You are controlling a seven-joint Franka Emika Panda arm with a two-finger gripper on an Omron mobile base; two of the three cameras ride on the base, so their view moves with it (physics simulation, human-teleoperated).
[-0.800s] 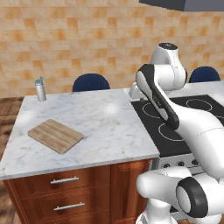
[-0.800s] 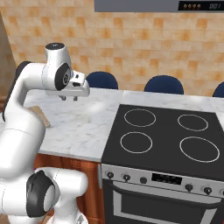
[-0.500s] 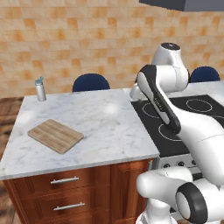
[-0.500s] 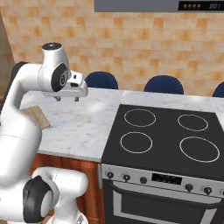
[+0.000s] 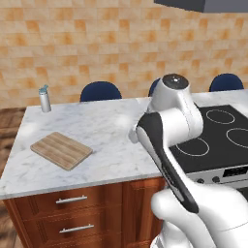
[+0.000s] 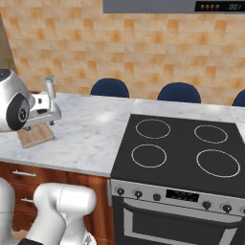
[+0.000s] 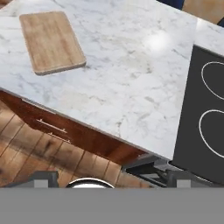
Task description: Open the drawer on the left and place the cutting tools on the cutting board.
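The cutting board lies flat on the left part of the marble counter, also seen as the cutting board and the cutting board. Under the counter edge the top drawer is shut, its silver bar handle showing; the hand view looks down on the drawer. The knife and the peeler are hidden. My gripper hangs over the counter just right of the board, open and holding nothing. The arm bends forward over the counter's front edge.
A grey bottle stands at the counter's back left corner. A second identical drawer front sits below the top one. The black stove fills the right side. Blue chair backs line the far edge.
The arm has swung left and down, carrying the gripper from above the counter's middle toward the board. Board, bottle and drawers have not moved.
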